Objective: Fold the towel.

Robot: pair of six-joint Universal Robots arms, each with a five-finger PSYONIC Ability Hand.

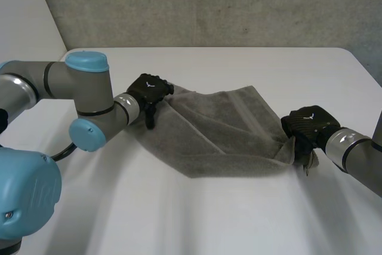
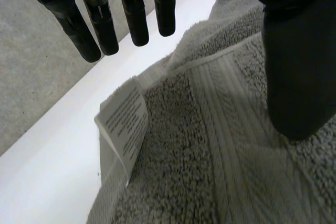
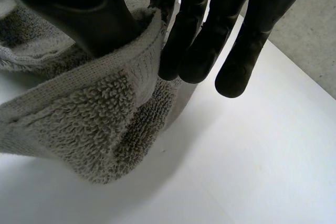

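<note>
1. Left hand (image 1: 149, 91) sits at the far-left corner of the towel (image 1: 221, 129). In the left wrist view its fingers (image 2: 134, 19) are straight and spread, clear of the cloth. The thumb (image 2: 296, 77) rests on the pile, so there is no pinch here. A white care label (image 2: 126, 124) sticks out from the edge beside it.
2. Towel lies mid-table on the white table (image 1: 239, 219), slung between both hands, creased and not yet folded.
3. Right hand (image 1: 307, 125) is at the right corner, with the edge pinched between thumb and curled fingers.
4. Judged step: securing the corners, fold not begun. The next move calls for the left hand to close on its corner, then both hands to carry that edge across to the opposite one.
</note>
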